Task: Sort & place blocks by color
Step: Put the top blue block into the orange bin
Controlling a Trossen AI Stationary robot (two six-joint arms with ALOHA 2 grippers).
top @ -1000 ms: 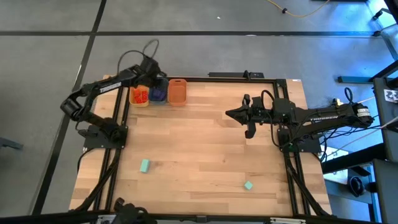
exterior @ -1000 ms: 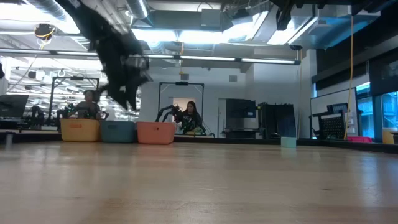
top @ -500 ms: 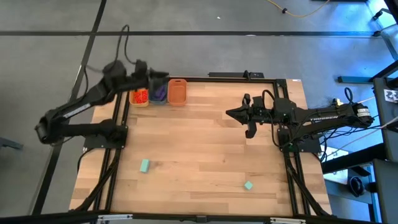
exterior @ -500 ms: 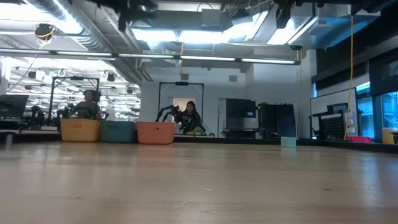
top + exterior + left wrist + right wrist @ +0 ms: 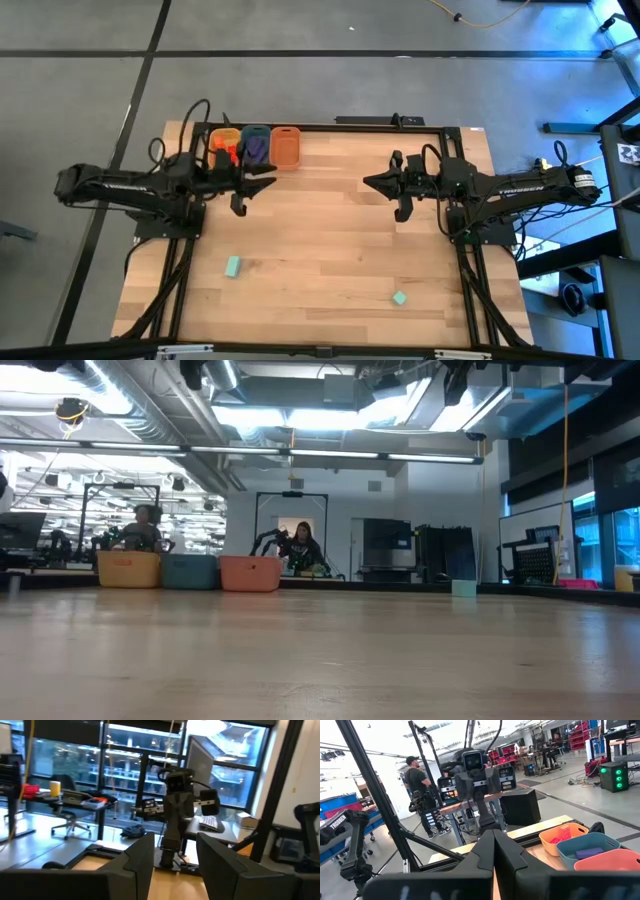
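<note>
We see the table (image 5: pixel 330 230) bearing three tubs (image 5: pixel 254 147) at its far left corner, both arms raised level over it. Our left gripper (image 5: pixel 243 187) hangs beside the tubs, fingers apart and empty; the right gripper (image 5: pixel 398 185) is closed. Two mint-teal blocks remain: the bar (image 5: pixel 232 266) lies nearer the left gripper, toward the near edge; the cube (image 5: pixel 399 298) nearer the right

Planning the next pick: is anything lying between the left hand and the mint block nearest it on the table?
Nothing visible. In the high view the left hand hangs open near the three tubs, and only bare wooden table lies between it and the mint block. The second mint block sits well off to the side.
</note>
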